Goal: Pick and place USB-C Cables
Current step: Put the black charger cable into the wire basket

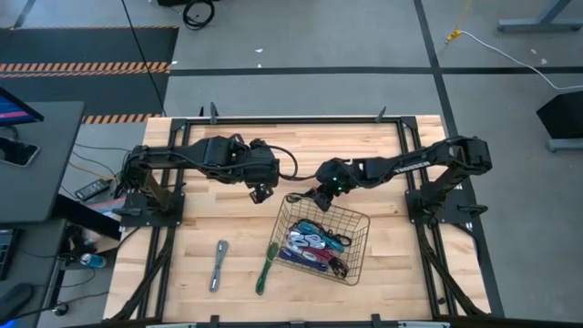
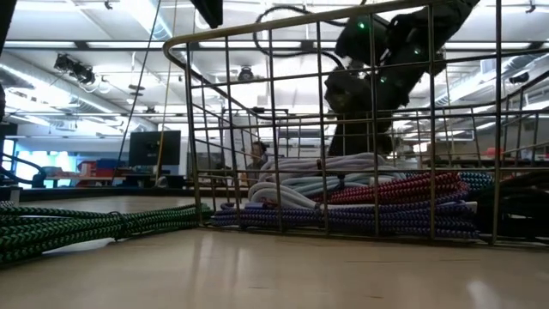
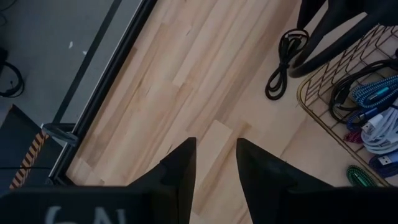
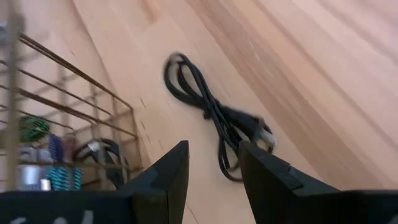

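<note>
A black USB-C cable [image 4: 211, 112], bundled, lies flat on the wooden table just beyond the far rim of the gold wire basket [image 1: 360, 219]. My right gripper [image 1: 316, 199] hovers over it, open; in the right wrist view its fingers [image 4: 214, 168] stand either side of the cable's near loop, apart from it. My left gripper [image 1: 261, 194] hangs higher to the left, open and empty [image 3: 214, 168], with the black cable [image 3: 283, 62] ahead of it. Several coloured cables [image 1: 314, 244] lie in the basket [image 2: 360, 202].
A green cable [image 1: 266, 264] lies on the table left of the basket, also in the low view [image 2: 86, 225]. A grey cable [image 1: 219, 264] lies farther left. Bare wood stretches along the table's left and near sides. The basket rim [image 3: 305, 99] stands close to the black cable.
</note>
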You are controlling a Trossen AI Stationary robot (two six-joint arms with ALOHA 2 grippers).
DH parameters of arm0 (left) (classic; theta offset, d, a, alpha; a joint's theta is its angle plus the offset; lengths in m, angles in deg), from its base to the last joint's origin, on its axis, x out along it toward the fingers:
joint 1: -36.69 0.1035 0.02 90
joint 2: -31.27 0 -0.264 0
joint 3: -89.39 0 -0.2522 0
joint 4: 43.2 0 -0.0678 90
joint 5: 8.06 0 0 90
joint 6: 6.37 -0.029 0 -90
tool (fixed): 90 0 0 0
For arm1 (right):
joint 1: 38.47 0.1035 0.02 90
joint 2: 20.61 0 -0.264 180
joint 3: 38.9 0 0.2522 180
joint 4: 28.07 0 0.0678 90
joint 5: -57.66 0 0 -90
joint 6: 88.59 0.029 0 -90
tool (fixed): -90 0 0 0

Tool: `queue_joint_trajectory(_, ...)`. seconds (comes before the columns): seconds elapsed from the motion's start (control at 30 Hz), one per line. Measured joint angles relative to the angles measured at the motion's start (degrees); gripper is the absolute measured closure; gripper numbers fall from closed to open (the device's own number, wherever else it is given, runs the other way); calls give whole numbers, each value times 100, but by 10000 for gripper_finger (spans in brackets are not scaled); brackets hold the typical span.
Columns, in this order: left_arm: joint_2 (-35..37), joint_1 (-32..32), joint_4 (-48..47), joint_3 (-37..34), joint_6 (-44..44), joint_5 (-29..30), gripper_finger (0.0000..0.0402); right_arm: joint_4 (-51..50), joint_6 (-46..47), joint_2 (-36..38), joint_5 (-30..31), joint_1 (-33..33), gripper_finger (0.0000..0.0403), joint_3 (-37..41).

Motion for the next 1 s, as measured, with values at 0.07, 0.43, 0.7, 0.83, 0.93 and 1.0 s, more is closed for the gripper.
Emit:
queue_joint_trajectory(0.07, 0, 0, 0, 0, -2, 0, 280, -1, -77, 0, -27, -10, 256, -127)
queue_joint_trajectory(0.43, 0, -2, 0, 0, -1, 0, 280, -441, -614, 4, -40, -370, 256, -492)
queue_joint_trajectory(0.7, 0, -2, 0, 0, 0, 0, 280, -905, -598, 4, -44, -527, 256, -489)
queue_joint_trajectory(0.83, 0, -2, 0, 0, -1, 0, 280, -903, -517, 4, -46, -563, 256, -489)
queue_joint_trajectory(0.93, 0, -2, 2, 0, 0, 0, 280, -920, -414, 4, -46, -593, 256, -489)
queue_joint_trajectory(1.0, 0, -2, 13, 0, 0, 0, 280, -960, -404, 4, -46, -601, 256, -489)
